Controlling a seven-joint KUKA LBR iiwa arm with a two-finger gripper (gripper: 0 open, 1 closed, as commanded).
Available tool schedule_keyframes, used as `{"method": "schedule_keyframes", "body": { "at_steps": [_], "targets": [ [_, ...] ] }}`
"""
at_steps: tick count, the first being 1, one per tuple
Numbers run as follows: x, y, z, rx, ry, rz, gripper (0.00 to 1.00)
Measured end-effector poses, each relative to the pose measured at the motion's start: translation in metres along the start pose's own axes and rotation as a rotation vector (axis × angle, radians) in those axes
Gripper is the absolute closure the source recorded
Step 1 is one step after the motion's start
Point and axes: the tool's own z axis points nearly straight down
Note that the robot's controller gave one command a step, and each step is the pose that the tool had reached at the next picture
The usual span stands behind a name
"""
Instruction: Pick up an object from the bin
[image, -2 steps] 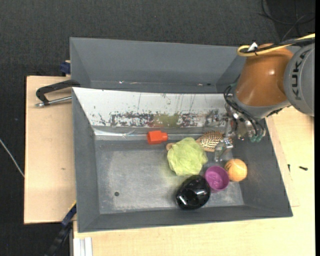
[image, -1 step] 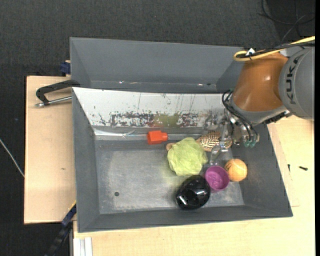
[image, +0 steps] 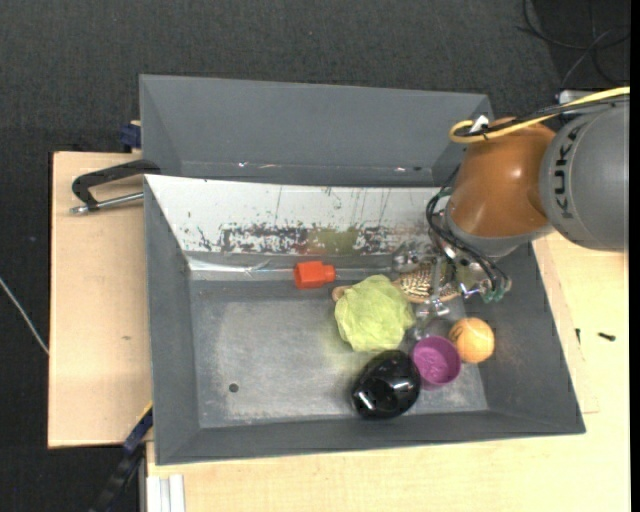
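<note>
Green crumpled lump (image: 372, 312) just beside gripper (image: 430, 305): likely light, soft, squashy; pinch a raised fold. Gripper opening: cannot tell, nothing seen held.

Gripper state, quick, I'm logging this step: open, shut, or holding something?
Gripper: open or shut cannot be told; it is low beside the yellow-green lump, on the right side of the bin.
</note>
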Motion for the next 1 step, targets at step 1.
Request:
{"method": "schedule_keyframes", "body": {
  "at_steps": [1],
  "targets": [
    [-0.0032,0.0094,0.0116,0.0,-0.003,0.133,1.0]
  ]
}}
